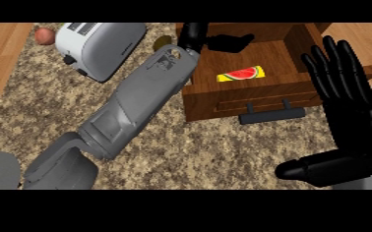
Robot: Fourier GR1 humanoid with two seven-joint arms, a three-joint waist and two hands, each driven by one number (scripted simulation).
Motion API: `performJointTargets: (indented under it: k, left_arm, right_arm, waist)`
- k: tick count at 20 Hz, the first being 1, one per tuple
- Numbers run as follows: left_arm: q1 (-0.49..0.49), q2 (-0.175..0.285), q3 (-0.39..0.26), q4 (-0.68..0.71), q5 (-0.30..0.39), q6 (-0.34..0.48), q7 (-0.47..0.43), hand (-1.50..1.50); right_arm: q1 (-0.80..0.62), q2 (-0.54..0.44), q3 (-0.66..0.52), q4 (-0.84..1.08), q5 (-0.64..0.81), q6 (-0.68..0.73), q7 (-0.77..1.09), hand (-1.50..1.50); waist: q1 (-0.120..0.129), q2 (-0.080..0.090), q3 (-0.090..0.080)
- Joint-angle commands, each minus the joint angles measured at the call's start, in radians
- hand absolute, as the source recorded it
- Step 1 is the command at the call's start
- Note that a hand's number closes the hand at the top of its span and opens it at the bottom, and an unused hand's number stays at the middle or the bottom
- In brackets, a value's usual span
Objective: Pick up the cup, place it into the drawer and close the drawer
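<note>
Watermelon-patterned thing to the right of the left wrist: I take it for the cup, in plain view. It lies on the drawer floor, behind the drawer's front panel. It is in the drawer.

Key relation: the left hand (193, 33) is over the drawer's back-left corner, so the cup lies nearer the robot than the hand's fingers, to the right of the wrist and not under the palm. Enough of the cup shows to call its long axis, roughly left to right; it lies on its side. Can't tell if the left hand is spread or closed, since the top of the view cuts it off. The dark patch (231, 42) on the drawer floor beside it is probably shadow.

The left hand is much nearer. The right hand (338, 86) is resting at the right edge, spread flat and pointing up, holding nothing, well apart from the cup.

The drawer is pulled open, with the handle (272, 114) toward the robot and the watermelon-patterned cup (242, 73) inside.

My read: the cup is already picked and placed. The next move needs the left hand to go clear of the drawer, and then the drawer is to be closed.
</note>
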Motion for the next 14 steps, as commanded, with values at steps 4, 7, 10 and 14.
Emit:
performJointTargets:
  k: [4, 7, 10, 14]
  left_arm:
    - [0.03, 0.0, 0.009, -0.087, 0.116, -0.011, -0.071, -1.5]
    - [0.006, 0.0, 0.048, -0.08, 0.135, -0.056, -0.137, -1.5]
    - [-0.009, 0.0, 0.092, -0.086, 0.161, -0.097, -0.162, -1.5]
    - [0.107, 0.0, 0.096, -0.169, 0.182, -0.088, -0.181, -1.5]
  right_arm:
    - [0.002, -0.004, -0.009, -0.032, -0.087, 0.025, 0.045, -1.5]
    - [0.028, -0.007, -0.022, -0.087, -0.111, 0.008, 0.083, -1.5]
    - [0.019, -0.029, -0.054, -0.044, -0.132, 0.027, 0.069, -1.5]
    - [0.009, -0.06, -0.064, -0.044, -0.148, 0.06, 0.063, 1.5]
  waist:
    - [0.007, -0.006, -0.001]
    - [0.039, -0.013, -0.002]
    - [0.071, -0.017, -0.002]
    - [0.097, -0.024, -0.002]
